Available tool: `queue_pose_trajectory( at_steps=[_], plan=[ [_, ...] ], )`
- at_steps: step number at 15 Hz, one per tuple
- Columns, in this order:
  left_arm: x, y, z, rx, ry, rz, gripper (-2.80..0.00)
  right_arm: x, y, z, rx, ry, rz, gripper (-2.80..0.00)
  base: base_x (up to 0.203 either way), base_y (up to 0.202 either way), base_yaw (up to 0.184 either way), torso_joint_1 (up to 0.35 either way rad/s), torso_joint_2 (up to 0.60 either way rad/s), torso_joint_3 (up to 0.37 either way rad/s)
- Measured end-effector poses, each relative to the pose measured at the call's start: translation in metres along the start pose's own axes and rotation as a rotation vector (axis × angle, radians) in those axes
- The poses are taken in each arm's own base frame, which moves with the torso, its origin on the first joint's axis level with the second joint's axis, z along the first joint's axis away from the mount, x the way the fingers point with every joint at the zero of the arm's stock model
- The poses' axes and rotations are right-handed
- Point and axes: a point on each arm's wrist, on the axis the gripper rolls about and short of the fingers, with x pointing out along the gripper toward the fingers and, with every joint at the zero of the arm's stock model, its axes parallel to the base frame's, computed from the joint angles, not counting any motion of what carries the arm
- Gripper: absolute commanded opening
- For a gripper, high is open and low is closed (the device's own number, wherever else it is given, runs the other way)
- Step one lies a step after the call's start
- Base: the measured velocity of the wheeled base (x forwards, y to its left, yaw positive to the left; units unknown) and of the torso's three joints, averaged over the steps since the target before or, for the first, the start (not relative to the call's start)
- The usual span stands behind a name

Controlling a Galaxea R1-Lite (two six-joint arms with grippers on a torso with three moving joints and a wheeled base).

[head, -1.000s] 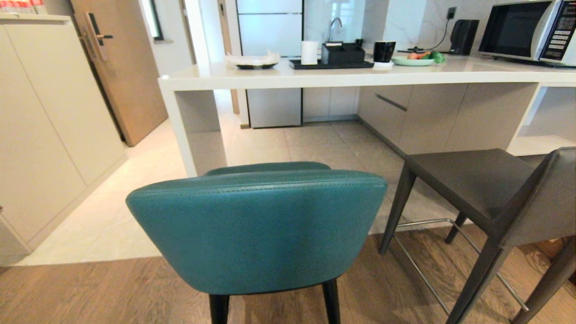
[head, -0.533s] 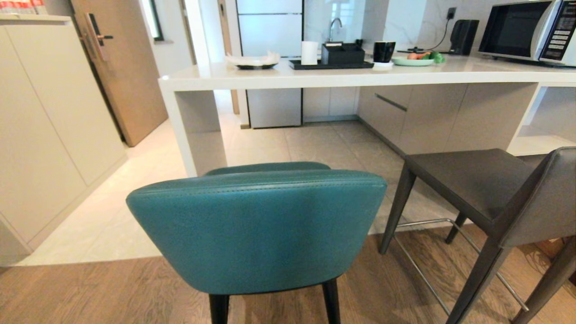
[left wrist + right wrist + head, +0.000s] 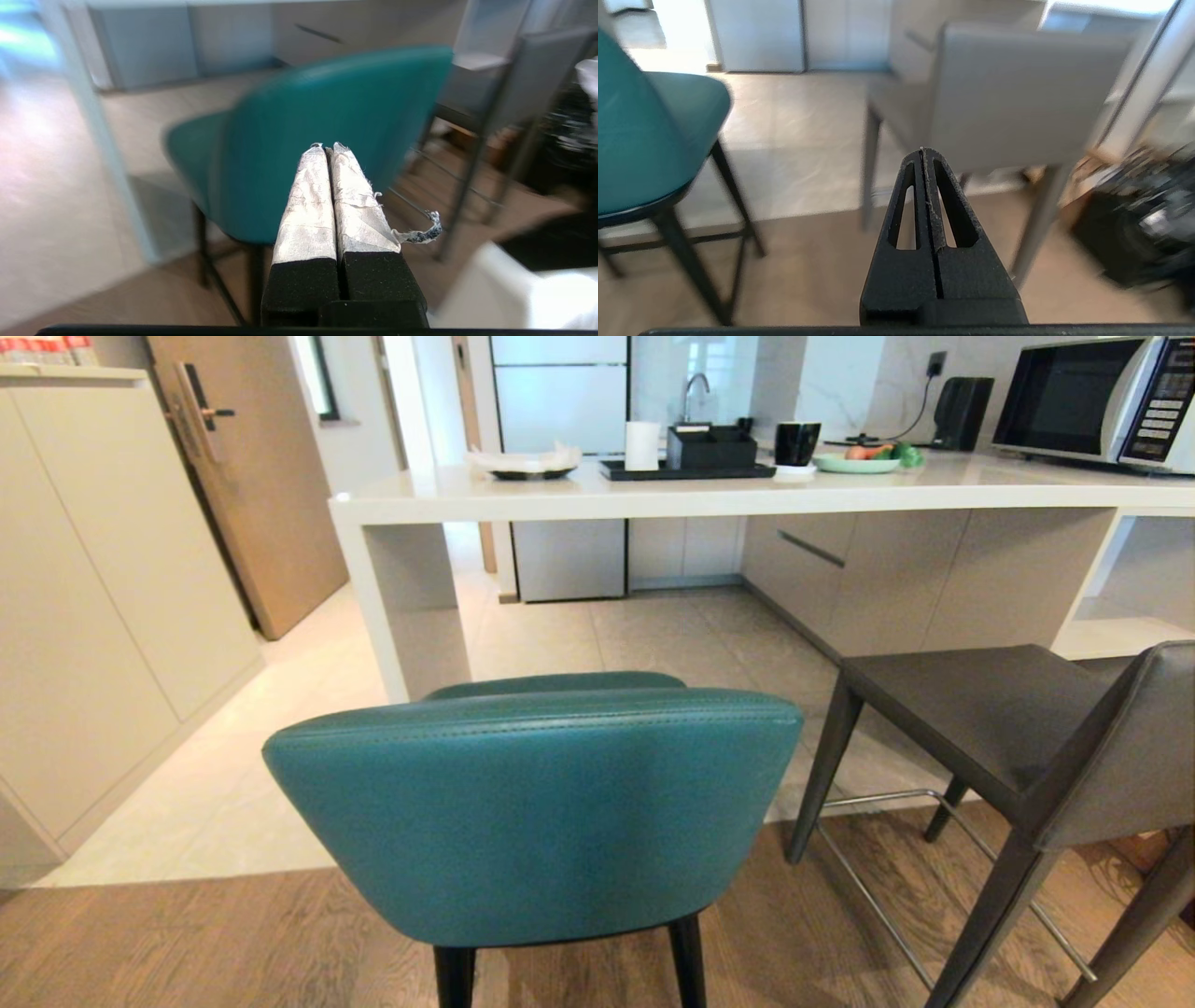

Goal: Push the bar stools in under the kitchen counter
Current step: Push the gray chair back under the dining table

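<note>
The teal bar stool (image 3: 532,812) stands right in front of me, its rounded back toward me, short of the white kitchen counter (image 3: 709,497). The dark grey bar stool (image 3: 1027,728) stands to its right, also out from under the counter. Neither arm shows in the head view. In the left wrist view my left gripper (image 3: 327,148) is shut, empty, pointing at the back of the teal stool (image 3: 327,121), some way behind it. In the right wrist view my right gripper (image 3: 922,151) is shut, empty, aimed at the grey stool's back (image 3: 1017,93).
A tray (image 3: 686,469), cup (image 3: 796,441), plates and a microwave (image 3: 1097,397) stand on the counter. Cabinets (image 3: 103,607) and a door (image 3: 247,476) are on the left. Black gear (image 3: 1139,224) lies on the floor right of the grey stool.
</note>
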Motion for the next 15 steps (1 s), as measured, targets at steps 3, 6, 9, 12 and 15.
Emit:
queue_pose_trajectory(
  at_steps=[3,6,9,12,15],
  plan=[
    [0.007,0.007,-0.019,0.032,0.093,0.151,-2.8,0.011,0.005,-0.024,0.073,0.069,0.038,-2.8,0.0,0.0,0.0,0.0,0.0,0.0],
    [0.017,0.013,-0.04,0.077,0.129,0.354,-2.8,0.027,0.012,-0.046,0.074,0.089,0.063,-2.8,0.0,0.0,0.0,0.0,0.0,0.0],
    [0.016,0.013,-0.074,0.1,0.141,0.327,-2.8,0.036,0.015,-0.062,0.074,0.097,0.075,-2.8,0.0,0.0,0.0,0.0,0.0,0.0],
    [0.014,0.017,-0.127,0.088,0.198,0.297,-2.8,0.044,0.02,-0.082,0.075,0.115,0.119,-2.8,0.0,0.0,0.0,0.0,0.0,0.0],
    [0.019,0.024,-0.154,0.102,0.177,0.362,-2.8,0.051,0.025,-0.094,0.082,0.05,0.181,-2.8,0.0,0.0,0.0,0.0,0.0,0.0]
  ],
)
